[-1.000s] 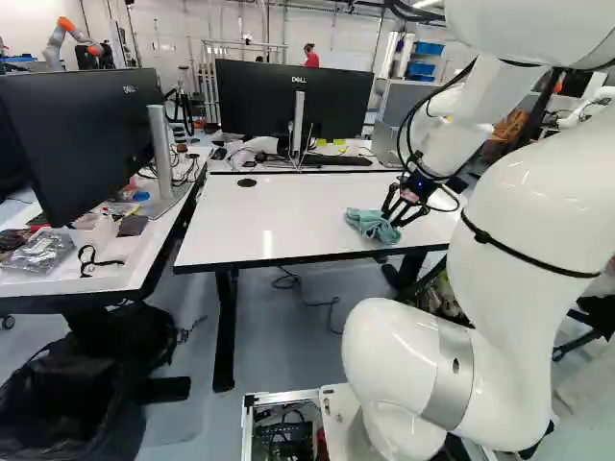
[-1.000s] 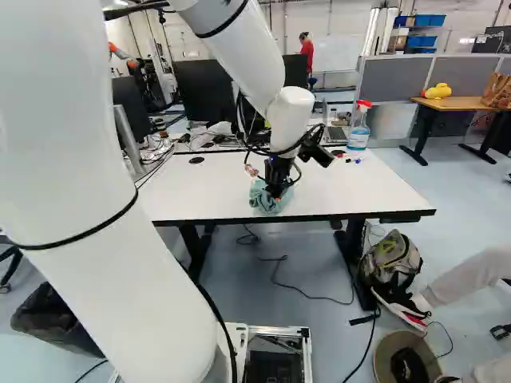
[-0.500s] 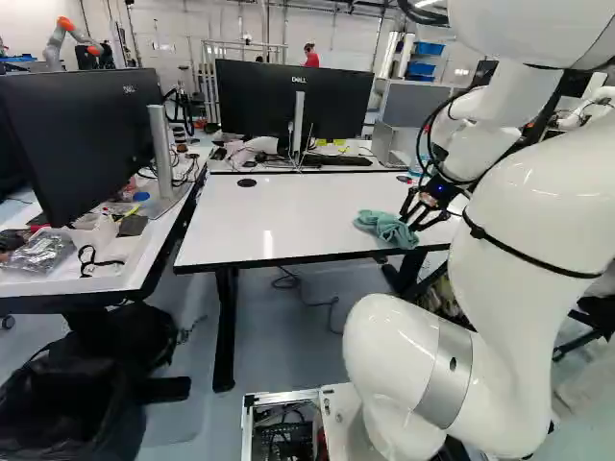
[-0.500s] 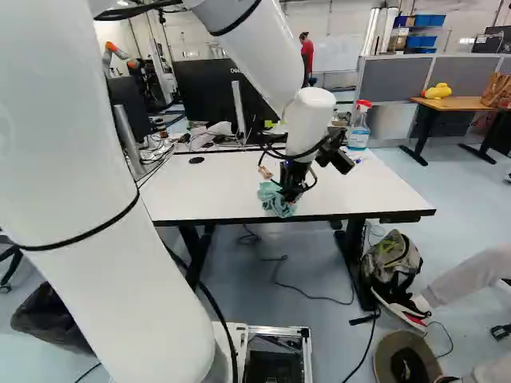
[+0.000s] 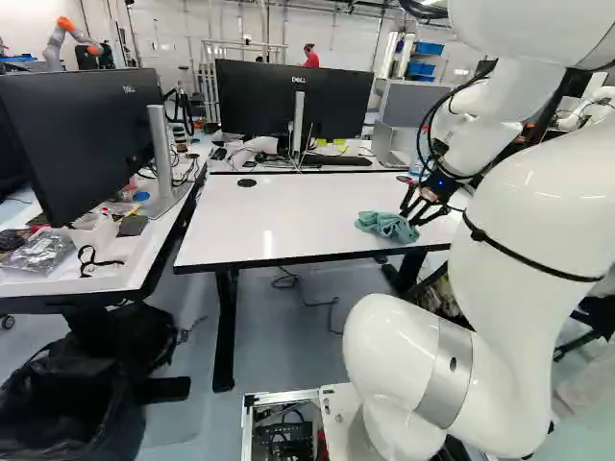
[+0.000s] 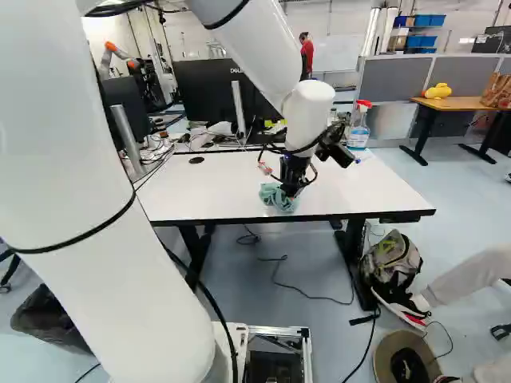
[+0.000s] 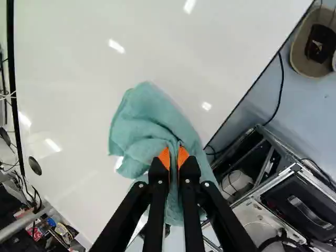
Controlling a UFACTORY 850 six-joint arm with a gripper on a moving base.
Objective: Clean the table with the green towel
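Pinching a fold of the green towel [image 7: 147,115] with the almost closed claw [image 7: 174,157], near the front edge of the worktop [image 5: 288,216]. For good wiping, press lightly and evenly, make overlapping strokes, and turn carefully before reaching the edge.

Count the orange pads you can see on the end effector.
2. One orange pad is on one finger of the end effector, another pad on the opposite finger, with the green towel pinched between them. None seems hidden.
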